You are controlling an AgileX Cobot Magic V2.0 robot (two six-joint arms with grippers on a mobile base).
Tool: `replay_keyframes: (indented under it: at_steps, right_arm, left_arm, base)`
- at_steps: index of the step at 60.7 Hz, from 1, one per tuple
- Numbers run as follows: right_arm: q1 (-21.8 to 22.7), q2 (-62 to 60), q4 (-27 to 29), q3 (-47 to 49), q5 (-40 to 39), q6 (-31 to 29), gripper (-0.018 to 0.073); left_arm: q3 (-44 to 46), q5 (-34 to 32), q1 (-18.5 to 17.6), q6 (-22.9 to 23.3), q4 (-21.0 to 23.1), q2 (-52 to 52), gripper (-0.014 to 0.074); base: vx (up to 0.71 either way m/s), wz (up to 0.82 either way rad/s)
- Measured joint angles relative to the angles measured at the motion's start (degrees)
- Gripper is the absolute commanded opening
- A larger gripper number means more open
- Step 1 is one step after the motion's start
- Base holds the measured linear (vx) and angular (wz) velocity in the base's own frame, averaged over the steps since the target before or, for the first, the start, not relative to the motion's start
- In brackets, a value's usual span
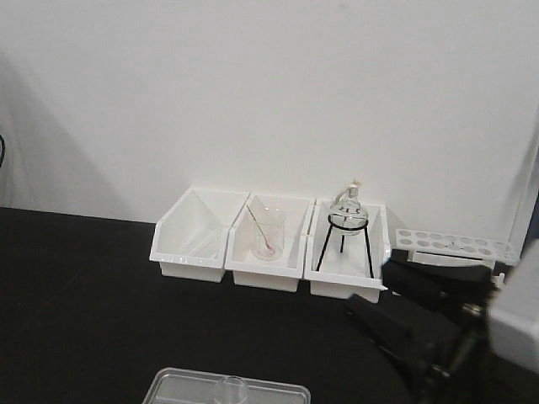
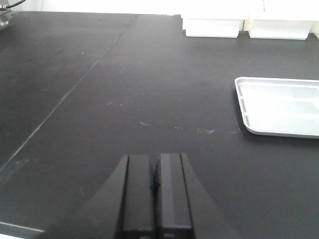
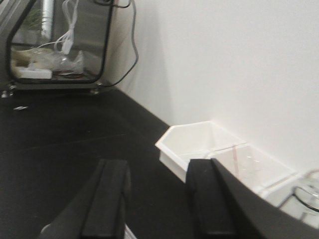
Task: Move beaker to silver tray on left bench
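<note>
At the bottom edge of the front view, the beaker (image 1: 231, 390) stands upright inside the silver tray (image 1: 181, 383) on the black tabletop (image 1: 76, 295), so the placement looks essentially done. Only its rim and upper wall show, cut off by the frame.

As a judgement: thin clear glass like this is light, rigid, smooth and easily cracked, so any further hold belongs on the straight wall below the flared lip, with a gentle squeeze from both sides and never on the lip itself.

Counted: one small beaker in the tray and one silver tray. Three white bins (image 1: 265, 244) sit in a row against the wall: the left one looks empty, the middle holds a second beaker with a red-tipped rod (image 1: 268, 236), the right holds a round flask on a black tripod (image 1: 347, 220). One white test-tube rack (image 1: 450, 246) lies to their right.

The left claw (image 2: 156, 186) has its fingers pressed together, holding nothing, low over bare tabletop with the tray off to its side. The right claw (image 3: 155, 199) has its fingers spread apart, empty, facing the bins.
</note>
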State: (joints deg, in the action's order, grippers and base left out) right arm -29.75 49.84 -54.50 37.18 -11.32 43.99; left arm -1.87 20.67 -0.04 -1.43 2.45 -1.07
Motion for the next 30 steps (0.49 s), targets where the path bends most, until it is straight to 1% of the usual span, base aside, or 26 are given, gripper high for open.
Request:
replay_keyframes:
  at_steps: [8, 14, 30]
  right_arm:
    - [0.0, -8.1, 0.2, -4.3, 2.9, 0.0, 0.0263]
    - [0.0, -11.8, 0.3, -6.5, 3.5, 0.0, 0.0241]
    - [0.0, -15.8, 0.3, -9.3, 3.7, 0.0, 0.0233]
  left_arm:
    - [0.0, 0.0, 0.0, 0.0, 0.0, 0.0, 0.0001]
    - [0.0, 0.0, 0.0, 0.0, 0.0, 0.0, 0.0001]
    - [0.0, 0.0, 0.0, 0.0, 0.0, 0.0, 0.0001]
  base:
    - [0.0, 0.0]
    - [0.0, 0.0]
    - [0.0, 0.0]
